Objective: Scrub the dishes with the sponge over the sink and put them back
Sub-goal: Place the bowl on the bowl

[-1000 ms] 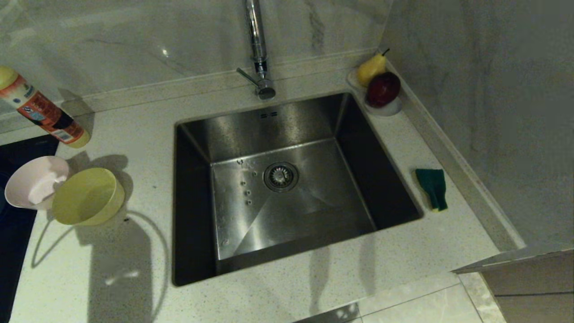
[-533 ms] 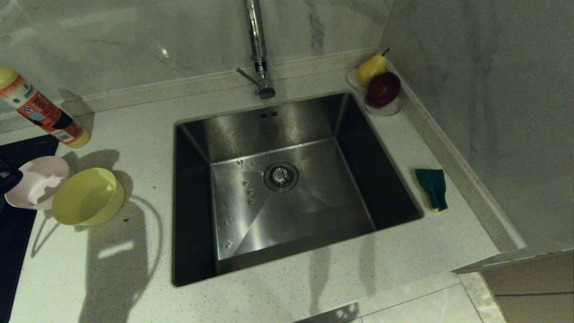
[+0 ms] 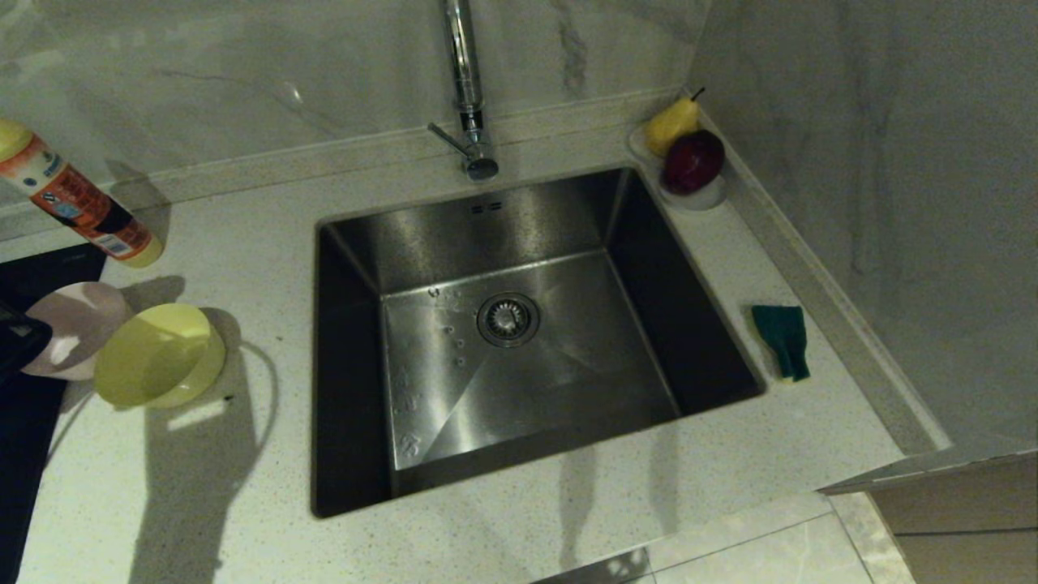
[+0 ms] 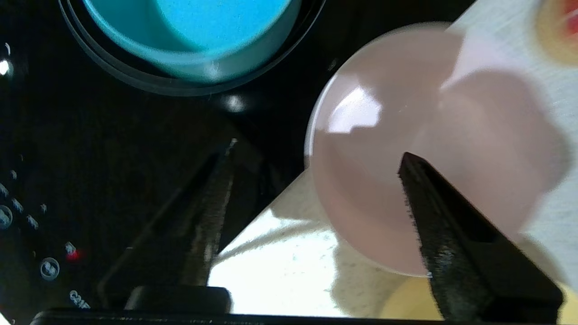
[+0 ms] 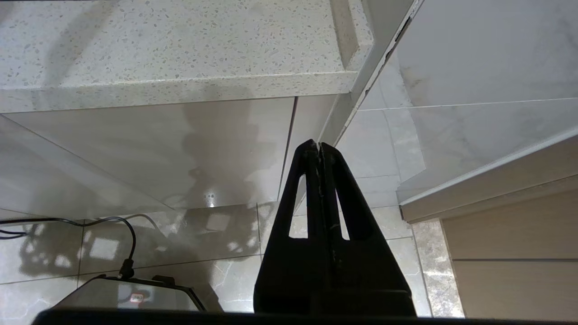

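Left wrist view: my left gripper (image 4: 316,158) hangs above the pink bowl (image 4: 433,149), fingers spread so its near rim sits between them, ready to pinch. Sponge (image 3: 782,339) waits right of the sink (image 3: 511,324). Right gripper (image 5: 319,146) parked in front of the counter, pressed together.

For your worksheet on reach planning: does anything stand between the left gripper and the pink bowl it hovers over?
Nothing visible does. The left gripper hangs open above the pink bowl, one finger over its hollow. The yellow bowl sits beside it.
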Robot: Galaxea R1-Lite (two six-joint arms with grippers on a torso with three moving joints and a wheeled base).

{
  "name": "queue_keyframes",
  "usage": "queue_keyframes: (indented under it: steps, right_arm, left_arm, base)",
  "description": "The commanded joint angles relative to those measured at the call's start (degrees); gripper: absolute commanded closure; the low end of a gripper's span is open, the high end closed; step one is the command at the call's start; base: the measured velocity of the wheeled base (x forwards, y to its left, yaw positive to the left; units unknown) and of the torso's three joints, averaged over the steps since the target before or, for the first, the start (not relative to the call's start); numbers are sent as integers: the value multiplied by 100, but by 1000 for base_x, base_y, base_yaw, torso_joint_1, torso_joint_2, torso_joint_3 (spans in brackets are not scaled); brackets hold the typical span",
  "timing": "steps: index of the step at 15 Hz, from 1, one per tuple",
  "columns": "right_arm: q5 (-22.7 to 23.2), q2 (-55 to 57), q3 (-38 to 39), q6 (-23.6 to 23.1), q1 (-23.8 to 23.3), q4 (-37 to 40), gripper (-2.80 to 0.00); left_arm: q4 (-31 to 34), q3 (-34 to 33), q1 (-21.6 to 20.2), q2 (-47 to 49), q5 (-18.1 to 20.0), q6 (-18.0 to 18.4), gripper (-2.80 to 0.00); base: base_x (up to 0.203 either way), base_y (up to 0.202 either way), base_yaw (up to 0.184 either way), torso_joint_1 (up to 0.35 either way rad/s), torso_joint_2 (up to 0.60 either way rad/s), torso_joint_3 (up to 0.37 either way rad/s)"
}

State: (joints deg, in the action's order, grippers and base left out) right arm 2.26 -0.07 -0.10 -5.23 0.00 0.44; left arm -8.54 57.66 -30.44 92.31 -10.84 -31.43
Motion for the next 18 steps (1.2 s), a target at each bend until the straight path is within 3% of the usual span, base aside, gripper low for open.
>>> queue_keyframes:
  steps: [1,9,18]
  right_arm:
    - [3,-1,1,-4,0,0,0]
    - [3,-1,1,-4,0,0,0]
    - [3,-1,1,-4,0,0,0]
  left_arm:
    - [29,8,-23,165,71,-70,-280]
    - [98,8,-75,454,300,-432,-280]
    - [37,35,-278,727,337,-426,-280]
  base:
    - [0,0,0,0,0,0]
    - [0,0,0,0,0,0]
    - [0,0,0,0,0,0]
